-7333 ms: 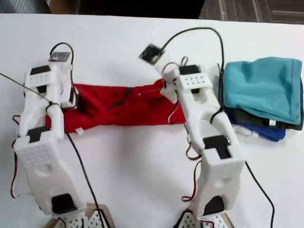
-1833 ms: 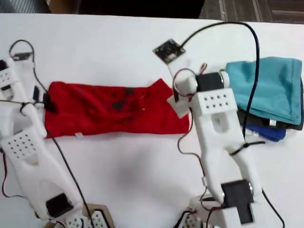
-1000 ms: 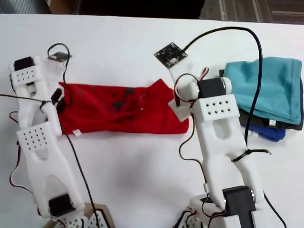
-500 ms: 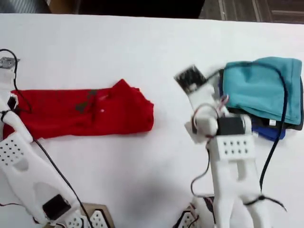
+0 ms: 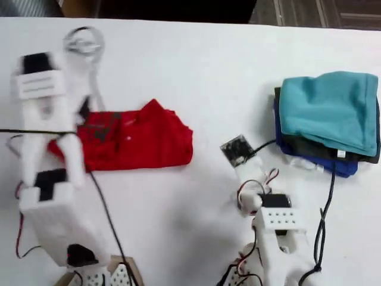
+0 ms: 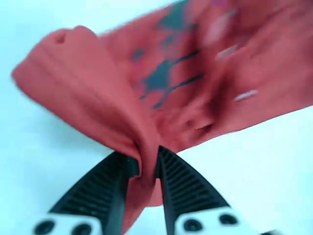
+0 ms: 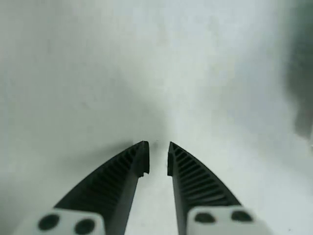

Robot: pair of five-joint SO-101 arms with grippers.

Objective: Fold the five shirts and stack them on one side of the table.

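One end of the red shirt (image 5: 149,140) is pinched between the jaws of the left gripper (image 6: 145,159), which are clamped on a raised fold of the cloth. Half a second earlier this end was stretched out flat toward the left edge of the table (image 5: 208,71). It is now carried a little inward, and the garment still spans most of its former length. This is judged to be the crosswise fold in progress, and the end is not yet laid down.

The right gripper (image 7: 157,147) is parted slightly, with nothing between its jaws, over bare table. The right arm, formerly beside the stack of folded shirts (image 5: 327,113), is now drawn back toward its base. The stack is unchanged at the right side, with a teal shirt uppermost.
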